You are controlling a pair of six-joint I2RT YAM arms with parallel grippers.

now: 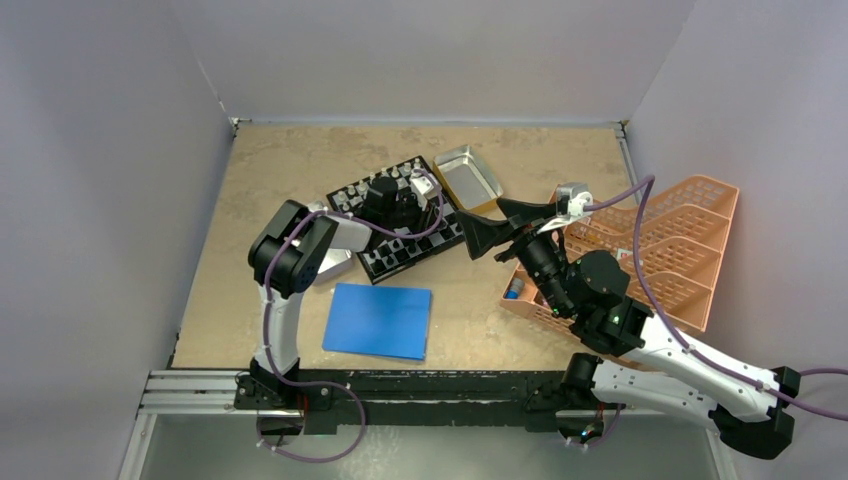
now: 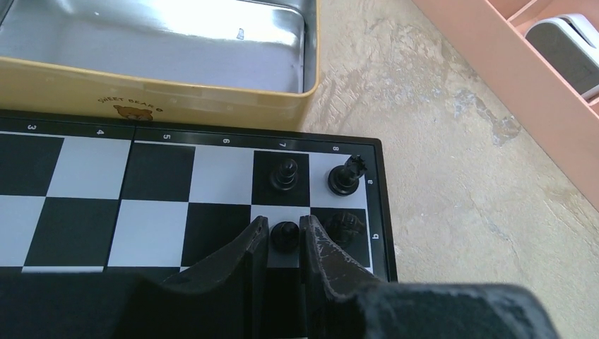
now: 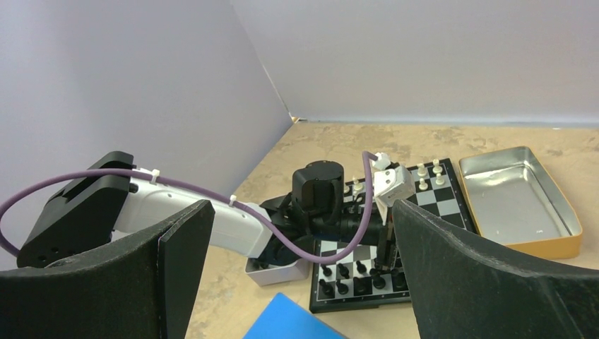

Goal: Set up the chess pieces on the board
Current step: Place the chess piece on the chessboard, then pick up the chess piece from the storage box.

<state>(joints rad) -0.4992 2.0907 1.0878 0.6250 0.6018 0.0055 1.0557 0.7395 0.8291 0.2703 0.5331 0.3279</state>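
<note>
Where the arms work: tan table, walls on three sides.
Board: corner just beside tin tray.
Left gripper: around black pawn, grip unclear.
Right gripper: released, spread wide.

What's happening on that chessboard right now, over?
Left gripper straddling black piece on board, grip unclear. Right gripper open, beside the board. Other black pieces close beside.
</note>
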